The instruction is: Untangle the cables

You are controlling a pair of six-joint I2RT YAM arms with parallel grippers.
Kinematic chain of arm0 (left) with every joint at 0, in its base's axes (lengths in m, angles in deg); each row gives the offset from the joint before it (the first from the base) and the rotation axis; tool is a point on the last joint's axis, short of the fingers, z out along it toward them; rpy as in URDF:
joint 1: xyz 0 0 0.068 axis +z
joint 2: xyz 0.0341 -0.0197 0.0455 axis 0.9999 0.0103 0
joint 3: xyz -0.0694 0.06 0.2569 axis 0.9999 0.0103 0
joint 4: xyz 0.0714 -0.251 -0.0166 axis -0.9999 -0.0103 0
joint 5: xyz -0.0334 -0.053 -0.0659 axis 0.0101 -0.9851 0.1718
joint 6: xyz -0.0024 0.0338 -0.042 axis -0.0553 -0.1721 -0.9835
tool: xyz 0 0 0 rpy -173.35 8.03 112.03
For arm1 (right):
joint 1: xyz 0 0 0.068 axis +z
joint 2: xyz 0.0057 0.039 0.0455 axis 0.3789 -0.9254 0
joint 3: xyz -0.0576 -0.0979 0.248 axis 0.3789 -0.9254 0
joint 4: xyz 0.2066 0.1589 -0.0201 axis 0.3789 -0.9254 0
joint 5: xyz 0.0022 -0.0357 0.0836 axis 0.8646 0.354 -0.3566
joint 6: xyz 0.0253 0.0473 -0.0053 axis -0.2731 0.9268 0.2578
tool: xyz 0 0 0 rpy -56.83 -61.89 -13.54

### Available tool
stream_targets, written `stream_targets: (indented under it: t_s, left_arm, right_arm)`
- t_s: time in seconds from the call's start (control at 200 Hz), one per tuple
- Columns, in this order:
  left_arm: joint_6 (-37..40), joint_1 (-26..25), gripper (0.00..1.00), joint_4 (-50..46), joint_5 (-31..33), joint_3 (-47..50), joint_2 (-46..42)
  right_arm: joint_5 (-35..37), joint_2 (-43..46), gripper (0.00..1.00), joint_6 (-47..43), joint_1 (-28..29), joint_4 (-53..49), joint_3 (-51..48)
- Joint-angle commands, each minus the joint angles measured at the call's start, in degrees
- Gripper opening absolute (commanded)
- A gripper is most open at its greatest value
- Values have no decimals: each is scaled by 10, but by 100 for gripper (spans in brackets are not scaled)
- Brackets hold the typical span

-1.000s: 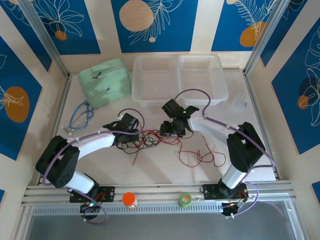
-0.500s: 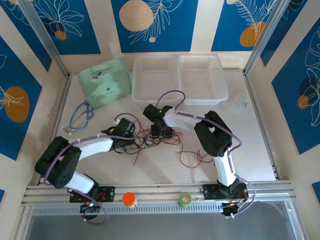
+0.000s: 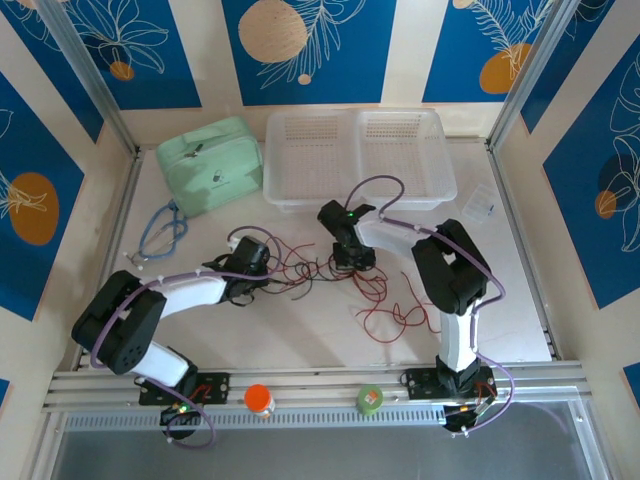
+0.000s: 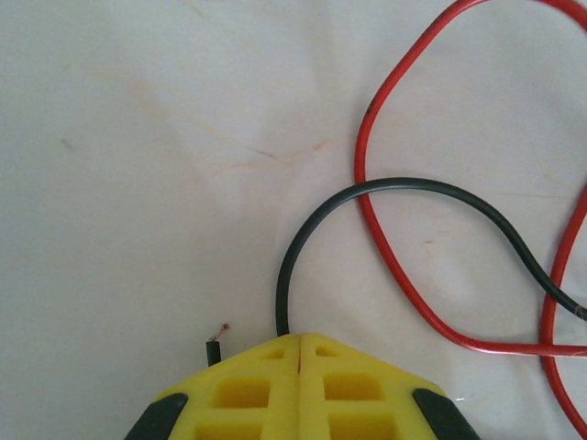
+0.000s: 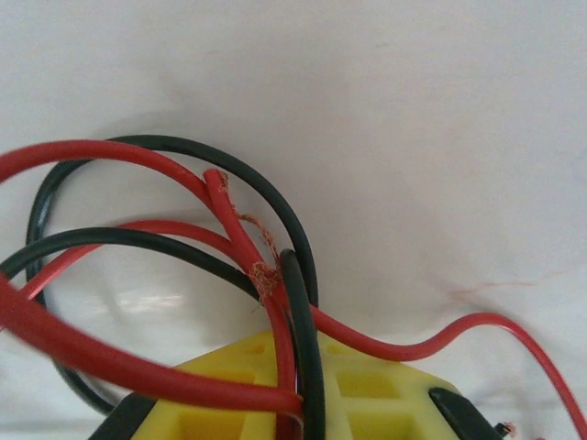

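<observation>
a: where do the cables (image 3: pixel 305 268) sit?

b: in a knot near the middle of the table (image 3: pixel 300 335), strung between the two hands. a looser run of red loops (image 3: pixel 400 312) trails toward the near right corner.

a: and the left hand (image 3: pixel 258 268)?

b: it is down at the left end of the knot. from its wrist camera the yellow fingers (image 4: pixel 248 390) are pressed together. a black cable (image 4: pixel 404 186) curves in to their tips and a cut stub (image 4: pixel 215 348) pokes out just beside them. i can't tell whether the cable is pinched or merely lies under a tip. a red cable (image 4: pixel 359 165) crosses that black one close by.

a: the right hand (image 3: pixel 356 264)?

b: it is at the right end of the knot, clamped on strands. one red and one black run straight into the seam between its fingers (image 5: pixel 229 394), and more red and black loops curl around them.

a: so how far along is it?

b: early, i'd judge. the hands sit at opposite ends, which looks like the set-up for drawing the knot apart. but red and black cross each other many times between them, and no cable lies by itself as a separate length.

a: what is left?

b: nearly all of it: teasing each strand out of the crossings and laying the cables apart on the table.
</observation>
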Motion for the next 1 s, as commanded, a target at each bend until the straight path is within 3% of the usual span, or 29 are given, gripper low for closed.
stream_targets:
  t_s: [0.0, 0.08, 0.24, 0.315, 0.605, 0.745, 0.995]
  left_arm:
    - [20, 9, 0, -6, -55, 30, 22]
    - [41, 9, 1, 18, -83, 30, -5]
    - [92, 8, 18, 36, -135, 26, -86]
    - [114, 7, 26, 21, -148, 18, -126]
    - [139, 0, 47, -64, -160, -7, -231]
    - [122, -9, 54, -88, -153, -10, -241]
    - [57, -10, 50, -127, -81, -18, -191]
  right_arm:
    - [-32, 40, 14, -18, -14, 28, -22]
    - [-92, 63, 18, -24, -26, 62, -42]
    - [-175, 113, 27, -13, -51, 105, -81]
    - [-203, 140, 38, -10, -63, 116, -99]
    - [-212, 255, 69, -15, -96, 85, -139]
    - [-200, 306, 72, -11, -109, 63, -169]
    - [-194, 387, 63, 13, -82, 35, -230]
